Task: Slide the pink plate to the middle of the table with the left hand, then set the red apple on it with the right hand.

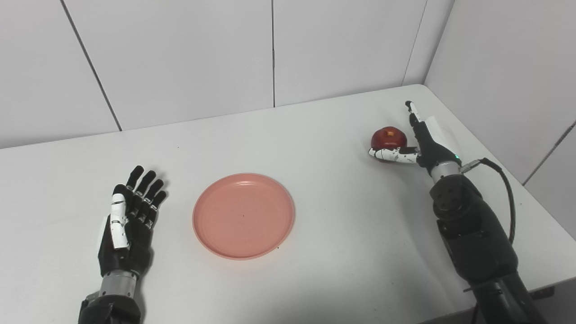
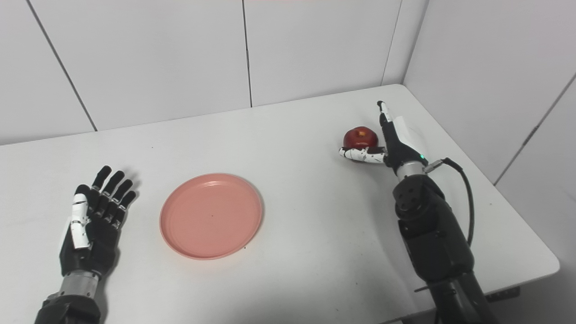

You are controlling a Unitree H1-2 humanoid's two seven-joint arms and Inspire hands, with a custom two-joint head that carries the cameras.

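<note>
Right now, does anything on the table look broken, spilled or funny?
Nothing stands out. The round pink plate lies flat and empty near the middle of the white table. The red apple looks whole, next to the right hand. The left hand rests open beside the plate, apart from it.

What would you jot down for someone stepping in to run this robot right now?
Left hand: open, flat on the table, left of the plate and apart from it.
Right hand: open at the apple, thumb in front and fingers behind on the right; not closed on it.
Plate: near the middle of the table, nothing on it. That step looks done.
Apple: on the table at the far right.
Left to do: close the right hand on the apple, lift it, and set it on the plate.
</note>
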